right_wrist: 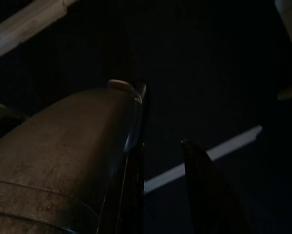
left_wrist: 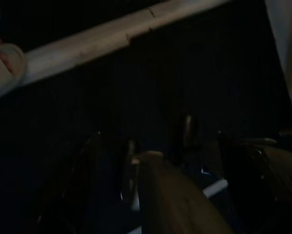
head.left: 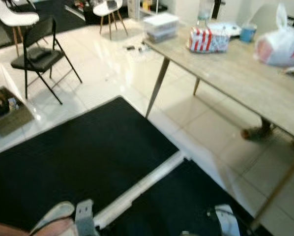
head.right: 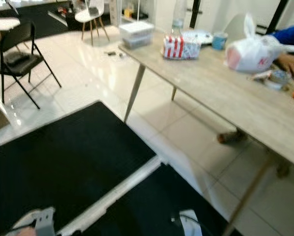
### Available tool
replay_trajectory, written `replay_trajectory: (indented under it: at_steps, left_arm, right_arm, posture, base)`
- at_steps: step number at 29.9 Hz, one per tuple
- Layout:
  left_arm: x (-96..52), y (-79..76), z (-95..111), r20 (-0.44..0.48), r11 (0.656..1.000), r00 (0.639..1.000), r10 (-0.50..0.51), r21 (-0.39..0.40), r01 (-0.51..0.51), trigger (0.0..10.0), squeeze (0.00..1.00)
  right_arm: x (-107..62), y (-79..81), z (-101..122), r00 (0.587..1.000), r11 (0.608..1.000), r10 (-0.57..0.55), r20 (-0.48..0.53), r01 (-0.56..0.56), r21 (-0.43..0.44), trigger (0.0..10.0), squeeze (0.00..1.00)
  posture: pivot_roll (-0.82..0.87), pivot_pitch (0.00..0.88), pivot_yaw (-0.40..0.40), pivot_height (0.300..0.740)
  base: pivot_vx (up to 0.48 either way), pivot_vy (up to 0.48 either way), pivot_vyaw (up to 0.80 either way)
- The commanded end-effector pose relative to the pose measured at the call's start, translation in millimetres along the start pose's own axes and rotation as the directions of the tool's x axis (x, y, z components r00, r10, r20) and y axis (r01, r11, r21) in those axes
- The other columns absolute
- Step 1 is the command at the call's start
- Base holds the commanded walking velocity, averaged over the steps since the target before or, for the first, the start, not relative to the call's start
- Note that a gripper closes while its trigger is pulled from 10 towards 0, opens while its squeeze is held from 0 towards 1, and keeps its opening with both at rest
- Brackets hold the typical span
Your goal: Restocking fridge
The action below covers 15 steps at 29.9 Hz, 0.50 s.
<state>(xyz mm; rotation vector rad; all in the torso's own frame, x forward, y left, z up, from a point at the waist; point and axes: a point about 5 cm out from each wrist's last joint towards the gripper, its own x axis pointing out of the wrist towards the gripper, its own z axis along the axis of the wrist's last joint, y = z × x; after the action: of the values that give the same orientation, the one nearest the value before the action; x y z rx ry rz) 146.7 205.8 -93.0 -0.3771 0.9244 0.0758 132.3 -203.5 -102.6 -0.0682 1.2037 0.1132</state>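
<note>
One tabletop point(head.left: 235, 73) carries one red-and-white striped box point(head.left: 202, 40), one white plastic bag point(head.left: 279, 46), one blue cup point(head.left: 247, 32) and one clear bottle point(head.left: 204, 11). One black folding chair point(head.left: 41, 54) and three white chairs point(head.left: 14, 17) stand on the floor. Two black mats point(head.left: 78, 157) lie below.

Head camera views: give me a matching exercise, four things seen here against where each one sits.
Things:
1. red-and-white striped bag
2. black folding chair
3. white plastic bag
4. black mat

Places:
A. on the tiled floor, left of the table
B. flat on the floor just ahead of the robot
C. on the table's far end
D. on the table, right of the striped bag

Pairs: 1-C, 2-A, 3-D, 4-B
</note>
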Motion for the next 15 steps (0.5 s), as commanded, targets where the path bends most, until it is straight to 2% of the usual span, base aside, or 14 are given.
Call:
replay_trajectory:
  at_steps: [1, 15]
  left_arm:
    - [-0.8, 0.7, -3.0, -0.011, 1.000, 1.000, 0.000, 0.009, 0.000, 10.0, 0.00]
    - [-1.2, 1.5, -3.2, -0.011, 1.000, 1.000, 0.001, 0.011, -0.001, 10.0, 0.00]
  right_arm:
    - [-0.1, -0.9, 0.7, 1.000, 1.000, -0.004, 0.006, 0.004, 0.002, 10.0, 0.00]
    - [0.4, 1.1, 2.3, 1.000, 1.000, -0.002, 0.012, 0.002, 0.008, 10.0, 0.00]
  posture:
    - [-0.05, 0.000, 0.025, 0.740]
    - [-0.04, 0.000, 0.023, 0.740]
  base:
    - [0.398, 0.000, 0.00]
    - [0.408, 0.000, 0.00]
